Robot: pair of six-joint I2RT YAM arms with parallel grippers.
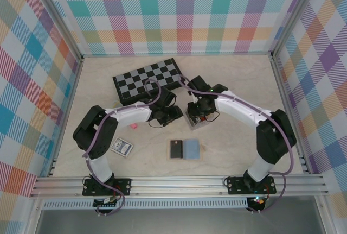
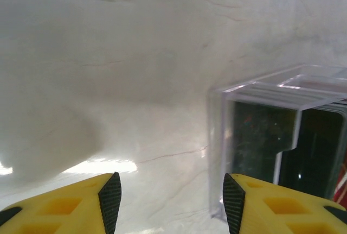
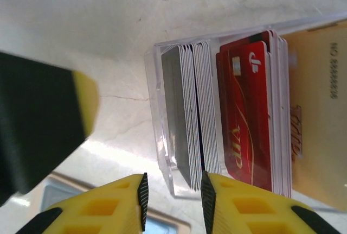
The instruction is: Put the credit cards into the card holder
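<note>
Plaid-papered walls enclose a pale, veined worktop (image 1: 244, 152).

**Top view.** The card holder (image 1: 193, 122) stands at the worktop's centre. My left claw (image 1: 176, 115) is just beside it on the left, and my right claw (image 1: 199, 113) is over it. A chessboard (image 1: 147, 79) lies toward the far edge. A blue-patterned card pack (image 1: 121, 147) lies toward the near left corner, with a small pink item (image 1: 132, 127) a little farther in from it. Close to the middle of the near edge, a tan wallet (image 1: 185, 158) carries a black card (image 1: 176, 149) and a blue card (image 1: 191, 149) side by side, well apart from the card holder.

**Left wrist view.** My left claw (image 2: 172, 204) is released. Its black pads (image 2: 111, 201) are spread wide over bare worktop, with nothing between them. The clear card holder (image 2: 255, 98) stands upright just beyond the right-hand finger, and dark cards show through its wall.

**Right wrist view.** My right claw (image 3: 173, 201) is likewise released. Its pads are narrowly parted and grasp nothing, and they hang at the card holder's near corner. Upright in the slots stand a grey card (image 3: 176, 114), a pack of white-edged cards (image 3: 209, 109) and a red card (image 3: 244, 131). A gold-orange card (image 3: 320, 109) shows at the right; I cannot tell whether it sits inside the card holder.
</note>
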